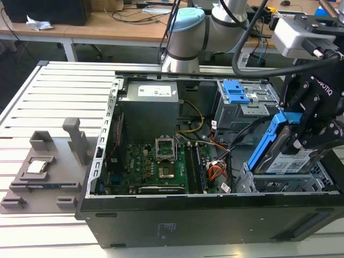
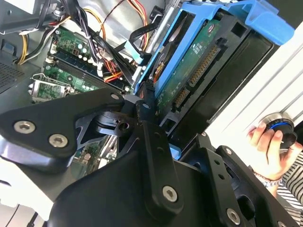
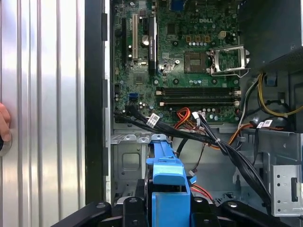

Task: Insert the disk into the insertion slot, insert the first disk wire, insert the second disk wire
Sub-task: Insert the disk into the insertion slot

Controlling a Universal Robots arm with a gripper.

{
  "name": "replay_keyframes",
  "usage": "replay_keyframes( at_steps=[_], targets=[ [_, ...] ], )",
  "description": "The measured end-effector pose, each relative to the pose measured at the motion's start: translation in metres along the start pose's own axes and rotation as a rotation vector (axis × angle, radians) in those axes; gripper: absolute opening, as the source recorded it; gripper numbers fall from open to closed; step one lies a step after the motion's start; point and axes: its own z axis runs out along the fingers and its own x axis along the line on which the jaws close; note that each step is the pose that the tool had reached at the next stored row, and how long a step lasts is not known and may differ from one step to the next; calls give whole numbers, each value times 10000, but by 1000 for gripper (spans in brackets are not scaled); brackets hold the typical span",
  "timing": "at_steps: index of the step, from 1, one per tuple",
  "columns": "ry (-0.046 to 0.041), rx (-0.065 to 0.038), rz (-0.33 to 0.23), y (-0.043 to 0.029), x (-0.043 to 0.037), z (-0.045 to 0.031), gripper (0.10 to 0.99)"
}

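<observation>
Black gripper clamped on the tilted grey metal disk in its blue plastic carrier.
The silver perforated sheet-metal insertion slot sits just beneath the gripper; levelling the disk with its bay should ease entry.

bench: silver slatted metal top, kinda shiny
behind it: long wooden desks, loose cables lying across them
desk clutter: dark box, crumpled white paper
light: soft, even, indoor

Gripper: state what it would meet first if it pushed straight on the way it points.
Probably the silver perforated sheet-metal drive cage: the black gripper grips the blue-framed grey disk tilted toward it; depth unclear.
</observation>
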Motion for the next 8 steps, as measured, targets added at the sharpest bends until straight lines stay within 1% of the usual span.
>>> replay_keyframes(
  at_steps=[3, 8],
  targets=[
    [2, 0, 0, -3, 0, 73, 361],
    [0, 0, 0, -5, 0, 120, 361]
  ],
)
